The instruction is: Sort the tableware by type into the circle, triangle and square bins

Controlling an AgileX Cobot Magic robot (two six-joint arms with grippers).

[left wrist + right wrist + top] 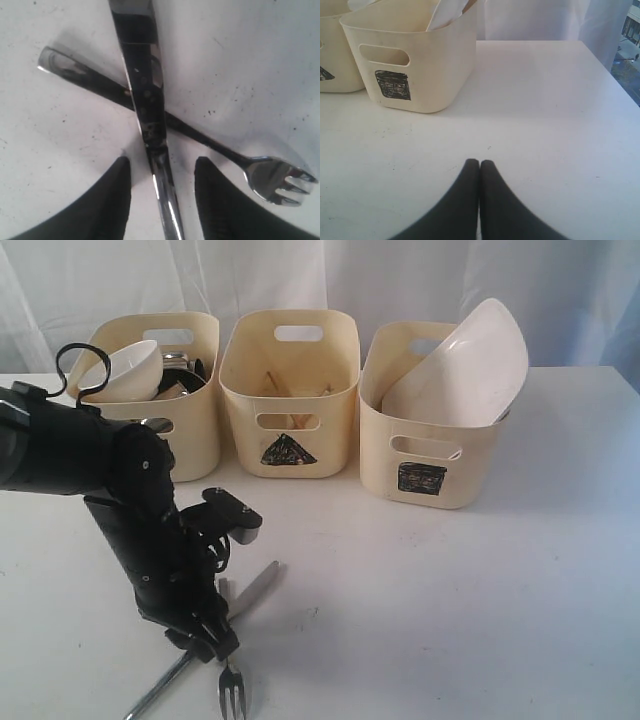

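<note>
Tableware mostly inside the three cream bins along the back of the white counter (450, 590), with two steel pieces out at the front left. On the right, the square bin (385, 430), scribbled square (421, 478) on its front, holding the white square plate (470, 365) tilted on edge and sticking up past the rim. In the middle, the triangle bin (290, 340), black triangle (288, 451) under its handle cut-out, pale wooden sticks (285, 387) just showing inside. On the left, a third bin (200, 430), its mark hidden behind the arm, carrying a white bowl (125, 370) tipped on top of darker steel ware too crowded to tell apart. In front of that bin, the black left arm (130, 500), bent down to the counter. At its end, the left gripper (161, 162), jaws wide and straddling the knife (142, 90), a sliver of counter visible on each side of the steel, nothing clamped. Knife lying flat, crossed over the handle of the fork (272, 177), the two touching where they cross; fork tines just beside one black finger (220, 200). Right gripper (479, 170) over the counter near the square bin, jaws pressed tight together with nothing between them.
</note>
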